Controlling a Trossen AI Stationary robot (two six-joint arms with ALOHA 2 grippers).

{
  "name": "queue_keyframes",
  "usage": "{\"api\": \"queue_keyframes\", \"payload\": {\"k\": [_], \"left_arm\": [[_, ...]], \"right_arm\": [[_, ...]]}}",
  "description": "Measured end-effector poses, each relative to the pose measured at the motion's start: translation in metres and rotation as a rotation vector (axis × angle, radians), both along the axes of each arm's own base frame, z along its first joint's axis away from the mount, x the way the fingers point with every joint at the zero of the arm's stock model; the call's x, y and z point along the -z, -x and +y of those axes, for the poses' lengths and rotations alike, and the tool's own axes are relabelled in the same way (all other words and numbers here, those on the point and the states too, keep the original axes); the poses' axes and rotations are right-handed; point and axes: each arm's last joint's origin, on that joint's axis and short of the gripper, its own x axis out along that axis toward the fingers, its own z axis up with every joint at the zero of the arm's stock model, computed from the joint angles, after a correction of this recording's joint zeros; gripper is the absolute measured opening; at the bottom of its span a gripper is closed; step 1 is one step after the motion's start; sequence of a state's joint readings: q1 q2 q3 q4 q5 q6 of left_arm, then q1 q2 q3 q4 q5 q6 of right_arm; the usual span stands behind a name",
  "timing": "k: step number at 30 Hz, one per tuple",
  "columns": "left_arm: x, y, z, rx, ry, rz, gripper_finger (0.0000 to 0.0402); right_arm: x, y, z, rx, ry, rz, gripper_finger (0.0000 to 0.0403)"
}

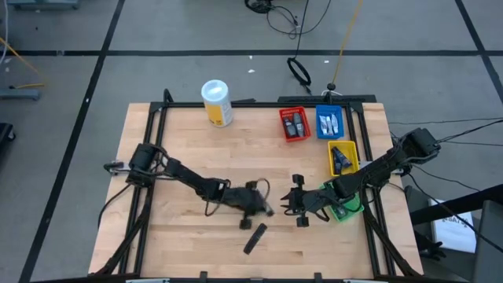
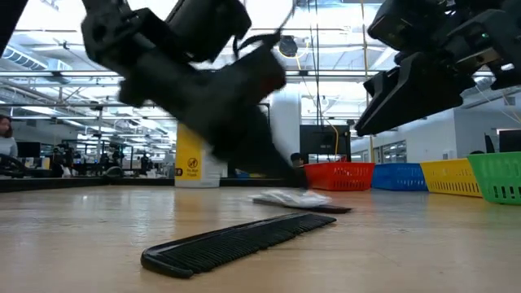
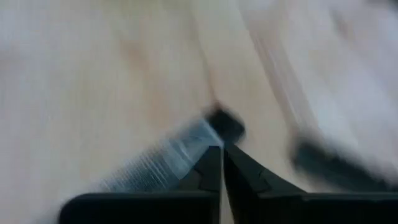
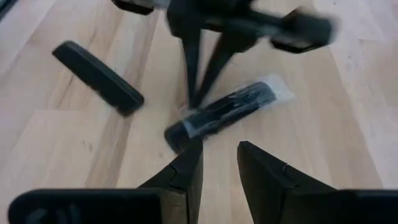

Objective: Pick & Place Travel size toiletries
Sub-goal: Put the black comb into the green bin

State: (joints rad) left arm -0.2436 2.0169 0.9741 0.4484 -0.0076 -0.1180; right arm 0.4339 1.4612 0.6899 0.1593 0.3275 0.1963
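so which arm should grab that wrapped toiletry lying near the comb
Left, probably. The left gripper is already down at the wrapped toiletry, fingers shut, tips meeting beside it, though no grip shows. The right gripper hangs just short of it, jaws slightly apart. The comb lies apart.

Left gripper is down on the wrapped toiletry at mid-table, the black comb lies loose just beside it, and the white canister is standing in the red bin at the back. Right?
Not quite. The white canister stands on the bare table, apart from the red bin, as the high view shows. The rest holds: the left gripper is down at the wrapped toiletry, with the black comb loose nearby.
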Motion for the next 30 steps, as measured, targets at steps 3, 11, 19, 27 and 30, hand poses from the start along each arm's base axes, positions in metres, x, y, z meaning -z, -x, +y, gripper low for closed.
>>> {"api": "queue_keyframes", "payload": {"k": [3, 11, 19, 27, 30], "left_arm": [[-0.017, -0.014, 0.011, -0.087, 0.035, -0.207, 0.0012], [-0.056, -0.006, 0.036, -0.115, 0.020, -0.164, 0.0033], [-0.028, -0.004, 0.057, -0.137, 0.028, 0.026, 0.0008], [-0.007, 0.004, 0.054, -0.159, 0.045, 0.197, 0.0004], [-0.005, 0.008, 0.048, -0.158, 0.051, 0.240, 0.0007]], "right_arm": [[-0.008, 0.006, -0.001, 0.005, -0.001, 0.001, 0.0091], [0.008, 0.009, 0.003, -0.012, -0.089, -0.072, 0.0093], [0.046, -0.013, 0.015, -0.108, -0.045, -0.065, 0.0165], [0.063, -0.040, 0.021, 0.030, 0.184, -0.006, 0.0230], [0.064, -0.040, 0.020, 0.036, 0.214, 0.038, 0.0230]]}}
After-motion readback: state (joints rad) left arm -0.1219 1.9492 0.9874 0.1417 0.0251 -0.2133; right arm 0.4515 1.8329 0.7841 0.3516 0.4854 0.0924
